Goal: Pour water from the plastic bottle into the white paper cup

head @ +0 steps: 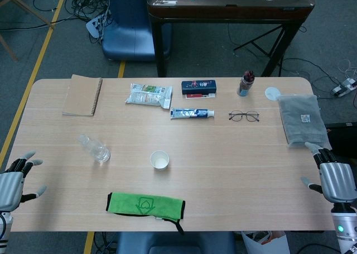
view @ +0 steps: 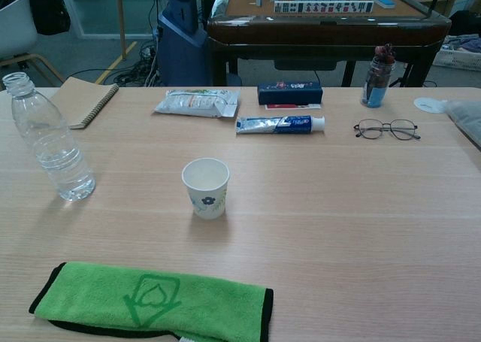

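So nothing's actually been grabbed yet here. The plastic bottle (view: 49, 143) stands upright with its cap already off, toward the left edge of the desk (head: 234, 170), and there's only a bit of water in the bottom part, which probably makes it light and easy to tip. The white paper cup (view: 205, 187) sits open side up a little to the right of it, closer to the middle and a touch nearer the front edge, so bottle and cup are near each other but clearly apart. That layout makes sense for a pour: bottle on the left hand's side, cup within a short swing. The left hand (head: 15, 178) hangs at the front-left corner, just off the desk's edge, fingers spread and holding nothing. The right hand (head: 332, 176) is over the front-right part by the right edge, fingers also apart and empty, just below the grey folded cloth (head: 302, 119). A green towel (view: 154, 301) lies flat along the front edge right under the cup, likely there for spills. Best guess is the left hand goes for the bottle, since the right one is well away from it.
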`<state>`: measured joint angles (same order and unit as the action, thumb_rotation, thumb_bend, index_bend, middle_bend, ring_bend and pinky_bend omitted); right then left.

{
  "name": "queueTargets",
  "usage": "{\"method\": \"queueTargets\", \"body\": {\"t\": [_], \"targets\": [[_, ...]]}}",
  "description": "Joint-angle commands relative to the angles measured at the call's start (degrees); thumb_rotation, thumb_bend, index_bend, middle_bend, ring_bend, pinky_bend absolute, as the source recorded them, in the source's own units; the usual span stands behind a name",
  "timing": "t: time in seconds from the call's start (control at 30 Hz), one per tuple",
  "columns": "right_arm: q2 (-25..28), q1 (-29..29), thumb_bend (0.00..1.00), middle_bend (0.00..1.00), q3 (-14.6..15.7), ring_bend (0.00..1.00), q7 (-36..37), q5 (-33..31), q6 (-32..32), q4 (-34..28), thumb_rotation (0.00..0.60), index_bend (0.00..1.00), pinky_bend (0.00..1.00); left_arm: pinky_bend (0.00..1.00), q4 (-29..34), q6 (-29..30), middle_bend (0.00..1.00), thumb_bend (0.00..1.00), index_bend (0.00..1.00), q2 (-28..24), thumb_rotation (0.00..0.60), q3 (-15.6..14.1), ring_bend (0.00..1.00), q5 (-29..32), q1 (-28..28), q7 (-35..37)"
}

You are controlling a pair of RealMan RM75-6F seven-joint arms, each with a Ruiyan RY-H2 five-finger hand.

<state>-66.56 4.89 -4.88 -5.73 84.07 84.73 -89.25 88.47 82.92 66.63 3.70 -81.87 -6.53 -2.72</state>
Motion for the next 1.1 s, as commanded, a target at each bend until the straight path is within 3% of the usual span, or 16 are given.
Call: {"method": "queueTargets", "body": {"t": [0.03, 0.47, 0.77, 1.1], "targets": [[0.18, -0.06, 0.00, 0.24, -0.12, 0.23, 0.27, 0.01, 0.22, -0.18, 0.600, 0.18, 0.50, 0.48, -0.66, -0.39, 0.16, 0.11, 0.31, 0.35, 0.600, -0.17, 0.20, 0.07, -0.06, 0.16], [1.35, -0.58, 0.00, 0.24, -0.59, 0.23, 1.97, -0.27, 1.18, -0.74, 0.600, 0.18, 0.50, 0.48, -2.85, -3.47, 0.18, 0.11, 0.23, 2.43, 0.600, 0.93, 0.21, 1.44, -1.64, 6.15], [1.85, -0.68, 0.00, 0.24, -0.71, 0.23, 2.75, -0.43, 1.16, -0.82, 0.600, 0.18, 0.50, 0.48, -3.81, -8.38, 0.18, 0.05, 0.19, 4.07, 0.600, 3.17, 0.21, 4.02, -5.04, 8.65], [1.95, -0.98, 0.00, 0.24, -0.46, 0.23, 2.94, -0.04, 1.55, -0.96, 0.600, 0.18, 0.50, 0.48, -5.65, -12.74, 0.18, 0.02, 0.09, 6.49, 0.600, 5.70, 0.21, 8.89, -7.42, 11.51]]}}
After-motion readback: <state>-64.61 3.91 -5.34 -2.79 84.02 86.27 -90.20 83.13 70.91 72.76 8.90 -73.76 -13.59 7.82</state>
